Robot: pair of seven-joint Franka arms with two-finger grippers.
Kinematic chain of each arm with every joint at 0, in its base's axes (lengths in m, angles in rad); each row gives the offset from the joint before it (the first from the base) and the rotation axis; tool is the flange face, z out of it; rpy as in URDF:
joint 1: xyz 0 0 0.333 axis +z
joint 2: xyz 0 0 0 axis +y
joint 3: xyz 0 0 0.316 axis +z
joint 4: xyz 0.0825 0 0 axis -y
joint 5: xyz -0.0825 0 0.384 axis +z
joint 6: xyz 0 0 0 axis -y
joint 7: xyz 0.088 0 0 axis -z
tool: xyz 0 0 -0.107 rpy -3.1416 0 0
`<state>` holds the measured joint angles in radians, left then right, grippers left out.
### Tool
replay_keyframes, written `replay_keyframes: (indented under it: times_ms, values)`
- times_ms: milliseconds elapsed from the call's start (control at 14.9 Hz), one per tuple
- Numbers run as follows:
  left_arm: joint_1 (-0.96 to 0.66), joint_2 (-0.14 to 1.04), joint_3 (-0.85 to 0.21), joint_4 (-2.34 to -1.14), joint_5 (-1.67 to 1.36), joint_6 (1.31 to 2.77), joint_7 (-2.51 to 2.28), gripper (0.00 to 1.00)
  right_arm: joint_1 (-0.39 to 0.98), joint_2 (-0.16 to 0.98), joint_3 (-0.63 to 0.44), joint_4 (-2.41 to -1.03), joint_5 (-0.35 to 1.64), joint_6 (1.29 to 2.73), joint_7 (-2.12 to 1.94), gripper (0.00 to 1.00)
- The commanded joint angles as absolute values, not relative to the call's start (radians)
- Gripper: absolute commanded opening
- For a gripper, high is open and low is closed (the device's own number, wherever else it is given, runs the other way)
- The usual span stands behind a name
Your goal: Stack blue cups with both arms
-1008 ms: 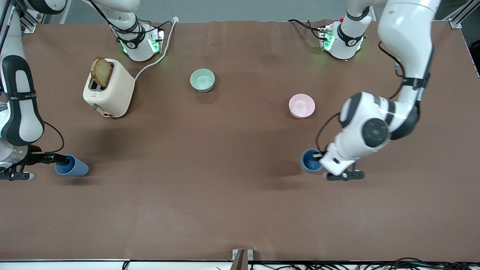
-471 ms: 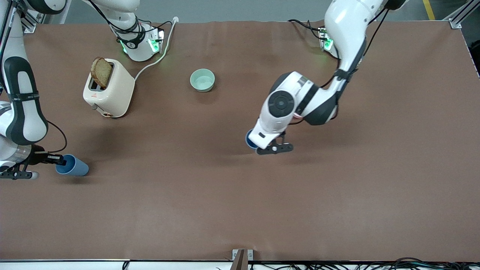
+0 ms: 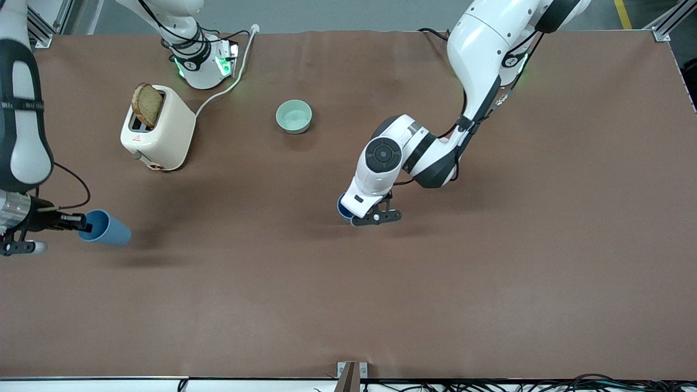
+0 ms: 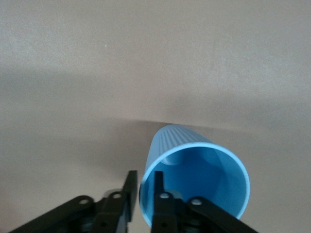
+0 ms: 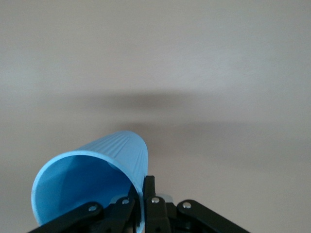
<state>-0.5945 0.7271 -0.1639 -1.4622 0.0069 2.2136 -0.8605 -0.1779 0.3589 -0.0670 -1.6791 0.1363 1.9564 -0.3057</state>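
Two blue cups show. My left gripper (image 3: 349,211) is opening at the rim of one blue cup (image 3: 343,207), mostly hidden under its wrist, over the middle of the table. In the left wrist view the fingers (image 4: 159,191) stand slightly apart around the cup's (image 4: 199,174) wall, one inside and one outside. My right gripper (image 3: 80,222) is shut on the rim of the other blue cup (image 3: 106,228), tilted on its side above the table at the right arm's end. In the right wrist view the gripper (image 5: 144,196) clamps that cup's (image 5: 92,174) rim.
A cream toaster (image 3: 158,128) with a slice of bread (image 3: 147,104) stands near the right arm's base, its cord running to the table's edge. A pale green bowl (image 3: 294,116) sits nearer the middle. The pink bowl is almost wholly covered by the left arm.
The left arm has carried its blue cup from its own end of the table to the middle. The right gripper has lifted its cup a little off the table.
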Motion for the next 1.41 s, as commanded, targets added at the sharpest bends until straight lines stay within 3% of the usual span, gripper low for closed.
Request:
replay_keyframes:
  times_ms: [0,202,471,807,1143,1345]
  values:
    - [-0.588,0.675,-0.147,-1.431,0.018,2.206,-0.865,1.00,-0.071,0.238,-0.069,-1.726,0.135,1.852,-0.146,0.00]
    - [-0.493,0.510,-0.117,-1.431,0.031,2.091,-0.856,1.00,0.096,0.169,-0.067,-1.726,0.135,1.796,0.071,0.00]
    - [-0.306,0.304,-0.117,-1.430,0.071,1.887,-0.662,1.00,0.374,0.163,-0.066,-1.723,0.137,1.792,0.464,0.00]
    - [-0.109,0.175,-0.121,-1.437,0.067,1.703,-0.323,1.00,0.664,0.224,-0.061,-1.692,0.150,1.951,0.860,0.00]
    - [-0.035,-0.023,-0.109,-1.652,0.043,1.677,-0.126,1.00,0.778,0.374,-0.064,-1.580,0.135,2.026,1.035,0.00]
    - [-0.034,-0.093,-0.097,-1.742,0.008,1.677,-0.126,1.00,0.765,0.388,-0.066,-1.578,0.133,2.063,1.032,0.00]
